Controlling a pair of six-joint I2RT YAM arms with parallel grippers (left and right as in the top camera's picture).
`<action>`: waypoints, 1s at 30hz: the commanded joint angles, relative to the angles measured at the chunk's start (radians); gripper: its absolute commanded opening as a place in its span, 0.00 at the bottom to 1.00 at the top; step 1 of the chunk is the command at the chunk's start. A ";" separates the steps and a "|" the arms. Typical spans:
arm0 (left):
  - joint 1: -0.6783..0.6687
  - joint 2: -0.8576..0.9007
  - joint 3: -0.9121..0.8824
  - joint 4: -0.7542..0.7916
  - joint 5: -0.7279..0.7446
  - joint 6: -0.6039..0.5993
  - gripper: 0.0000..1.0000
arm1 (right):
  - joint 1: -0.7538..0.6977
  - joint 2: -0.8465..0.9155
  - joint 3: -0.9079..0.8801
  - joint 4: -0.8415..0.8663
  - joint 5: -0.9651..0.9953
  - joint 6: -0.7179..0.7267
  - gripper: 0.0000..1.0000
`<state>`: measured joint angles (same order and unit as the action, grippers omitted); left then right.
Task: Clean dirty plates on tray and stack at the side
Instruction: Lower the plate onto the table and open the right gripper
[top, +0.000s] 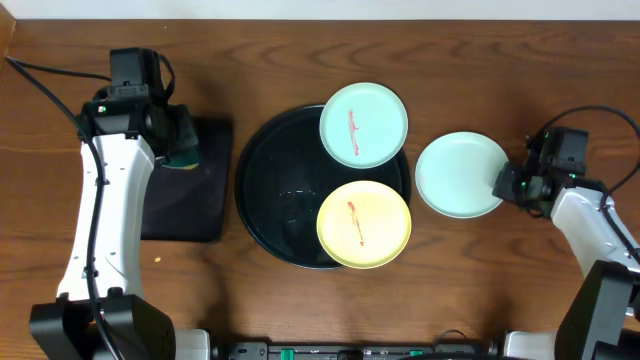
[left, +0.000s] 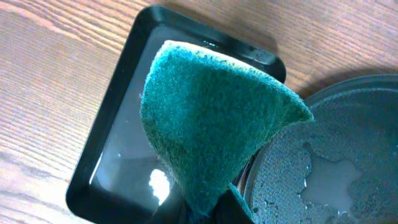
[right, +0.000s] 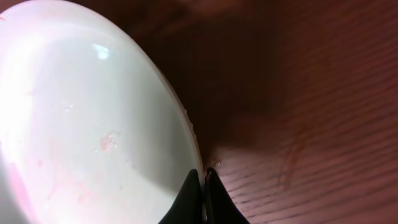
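The round black tray (top: 268, 190) holds a mint plate (top: 363, 124) with a red smear at its upper right. A yellow plate (top: 364, 224), also smeared red, lies at its lower right. Another mint plate (top: 460, 175) rests on the table right of the tray. My right gripper (top: 505, 183) is shut and empty at that plate's right rim. In the right wrist view its jaws (right: 203, 175) are at the edge of the pale plate (right: 87, 118). My left gripper (left: 214, 202) is shut on a green sponge (left: 211, 118), held above the small rectangular tray.
A small rectangular black tray (top: 190, 205) lies left of the round one, under the sponge (top: 184, 152). Water pools on the round tray's wet floor (left: 336, 162). Brown wooden table (top: 450, 290) surrounds everything.
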<state>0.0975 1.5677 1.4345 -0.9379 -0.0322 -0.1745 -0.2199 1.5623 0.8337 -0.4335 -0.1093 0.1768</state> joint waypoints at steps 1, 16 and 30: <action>0.004 0.007 -0.009 0.005 -0.002 0.020 0.07 | -0.003 -0.005 -0.010 0.003 -0.011 0.010 0.14; 0.002 0.007 -0.009 0.014 0.080 0.021 0.08 | 0.092 -0.023 0.307 -0.369 -0.344 0.019 0.44; 0.001 0.007 -0.009 0.012 0.104 0.020 0.07 | 0.480 0.052 0.307 -0.491 -0.164 0.129 0.50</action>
<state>0.0971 1.5677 1.4345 -0.9264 0.0624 -0.1745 0.2100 1.5726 1.1358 -0.9161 -0.3302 0.2573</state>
